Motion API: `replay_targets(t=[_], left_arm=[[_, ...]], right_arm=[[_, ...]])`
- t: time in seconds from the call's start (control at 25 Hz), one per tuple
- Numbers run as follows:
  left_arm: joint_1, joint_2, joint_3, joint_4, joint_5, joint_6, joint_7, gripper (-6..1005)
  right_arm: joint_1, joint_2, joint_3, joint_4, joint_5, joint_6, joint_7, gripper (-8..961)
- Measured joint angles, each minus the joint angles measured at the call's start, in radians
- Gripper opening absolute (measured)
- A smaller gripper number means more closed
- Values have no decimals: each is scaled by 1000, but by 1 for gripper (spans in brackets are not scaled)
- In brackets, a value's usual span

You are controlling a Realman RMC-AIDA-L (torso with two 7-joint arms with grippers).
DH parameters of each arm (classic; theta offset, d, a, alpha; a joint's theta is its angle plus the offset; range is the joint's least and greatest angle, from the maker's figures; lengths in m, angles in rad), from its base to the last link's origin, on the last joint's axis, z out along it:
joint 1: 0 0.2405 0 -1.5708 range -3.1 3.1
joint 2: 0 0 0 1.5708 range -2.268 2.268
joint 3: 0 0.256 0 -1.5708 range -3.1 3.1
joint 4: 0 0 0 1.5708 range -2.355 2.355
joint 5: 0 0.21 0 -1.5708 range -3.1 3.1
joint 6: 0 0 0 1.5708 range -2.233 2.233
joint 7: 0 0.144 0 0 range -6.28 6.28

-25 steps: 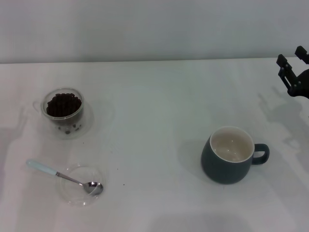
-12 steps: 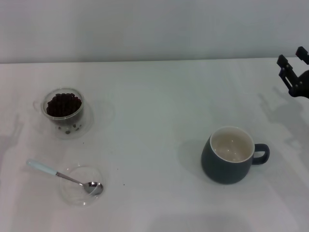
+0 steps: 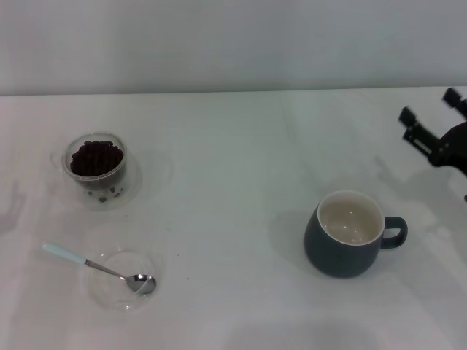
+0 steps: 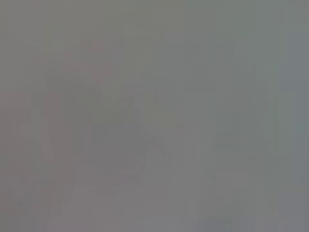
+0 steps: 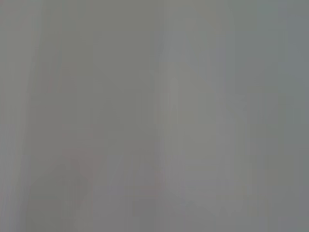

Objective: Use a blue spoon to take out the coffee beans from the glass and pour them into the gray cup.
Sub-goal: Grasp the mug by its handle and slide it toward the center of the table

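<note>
right gripper (image 3: 430, 120) far right over worktop (image 3: 241, 168), jaws spread, empty | left gripper out of view | blue spoon (image 3: 95, 267) near left, bowl in clear dish (image 3: 120, 281) | glass (image 3: 98, 169) of coffee beans (image 3: 95, 157) far left | gray cup (image 3: 350, 233) right, well apart
</note>
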Motion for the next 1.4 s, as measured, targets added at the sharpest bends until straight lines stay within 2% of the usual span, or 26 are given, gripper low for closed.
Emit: replay_targets(t=[0.2,0.36,0.48,0.72,1.2,1.4], left_arm=[[30,2,0,7,1,3,0,831],[56,5,0,23,1,10,-1,831],[70,5,0,39,1,10,-1,831],[78,8,0,52,-4,6,3,834],[97,8,0,64,-5,-5,6,834],[104,8,0,64,-6,-5,7,834]], right_arm=[[-36,-2,-66,-3,-1,-44,7,833],[-107,-3,-63,-5,6,-160,8,878],[-164,-7,-45,-12,11,-225,8,876],[-233,-2,-18,27,4,-259,7,873],[-235,-1,-70,142,-24,-265,-1,872],[-234,3,-72,152,-62,-263,-17,871]])
